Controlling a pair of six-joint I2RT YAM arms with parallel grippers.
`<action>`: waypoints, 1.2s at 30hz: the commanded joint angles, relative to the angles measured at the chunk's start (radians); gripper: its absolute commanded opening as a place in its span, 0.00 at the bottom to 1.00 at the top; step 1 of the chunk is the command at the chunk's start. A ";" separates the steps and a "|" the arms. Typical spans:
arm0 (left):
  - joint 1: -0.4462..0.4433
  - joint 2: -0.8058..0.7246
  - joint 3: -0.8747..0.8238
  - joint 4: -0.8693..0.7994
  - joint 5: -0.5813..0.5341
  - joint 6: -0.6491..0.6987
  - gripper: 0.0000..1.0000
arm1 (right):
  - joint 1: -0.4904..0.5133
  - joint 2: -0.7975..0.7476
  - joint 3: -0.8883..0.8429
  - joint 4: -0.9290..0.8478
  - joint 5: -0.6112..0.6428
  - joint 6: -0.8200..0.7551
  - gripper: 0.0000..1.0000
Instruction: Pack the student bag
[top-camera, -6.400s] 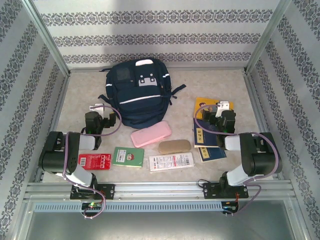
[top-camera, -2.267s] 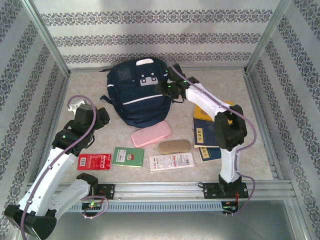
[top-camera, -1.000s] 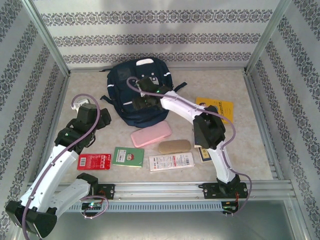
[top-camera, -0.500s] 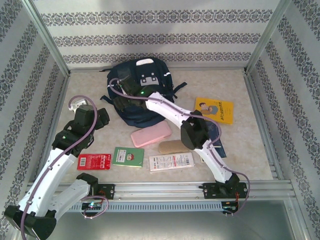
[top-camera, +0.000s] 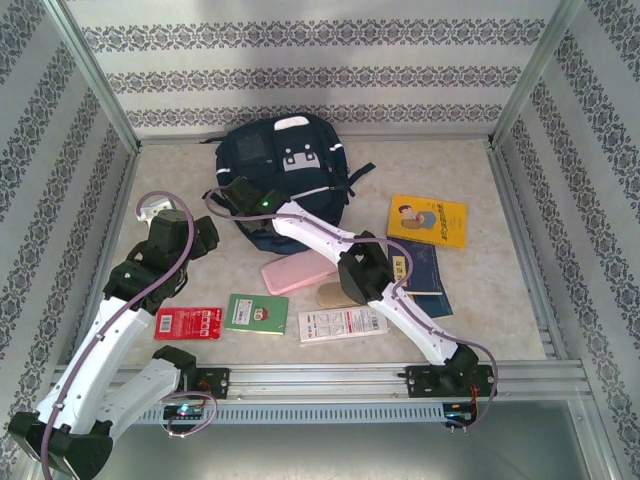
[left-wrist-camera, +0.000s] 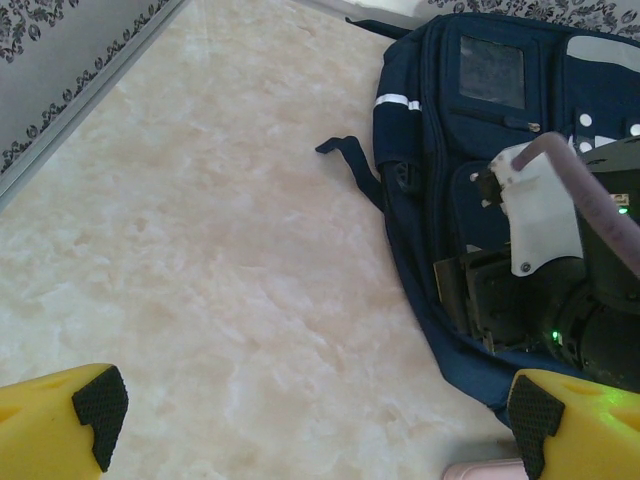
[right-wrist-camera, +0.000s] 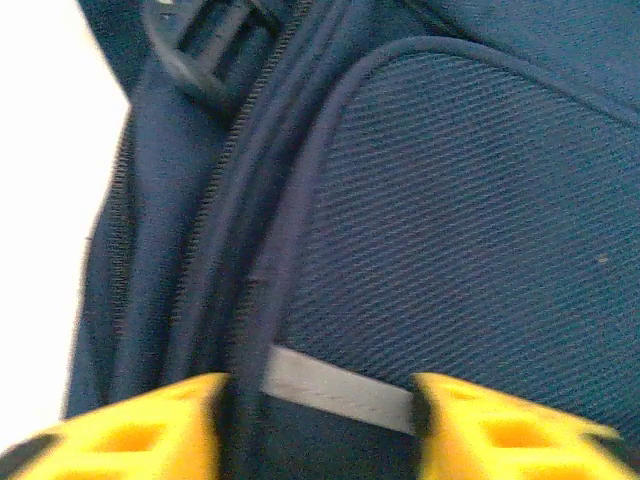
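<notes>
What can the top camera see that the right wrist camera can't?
The top camera takes in things lying on the table: the yellow book, pink case, green booklet and red card. The right wrist camera gets close-up detail: a zipper, a black buckle, a grey stripe and its own yellow fingers. Both see the navy student bag.

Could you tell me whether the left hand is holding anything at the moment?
No, the left hand has its yellow fingers wide apart with bare table between them.
</notes>
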 joint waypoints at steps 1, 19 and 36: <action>0.000 -0.014 -0.002 0.016 0.000 0.006 0.99 | -0.040 0.041 0.013 -0.069 0.040 0.002 0.26; 0.009 -0.026 0.000 0.008 -0.017 -0.001 0.99 | -0.176 -0.303 -0.122 0.057 -0.353 0.129 0.00; 0.009 -0.002 0.017 -0.008 0.013 -0.037 0.98 | -0.147 -0.166 0.079 0.240 -0.801 0.592 0.00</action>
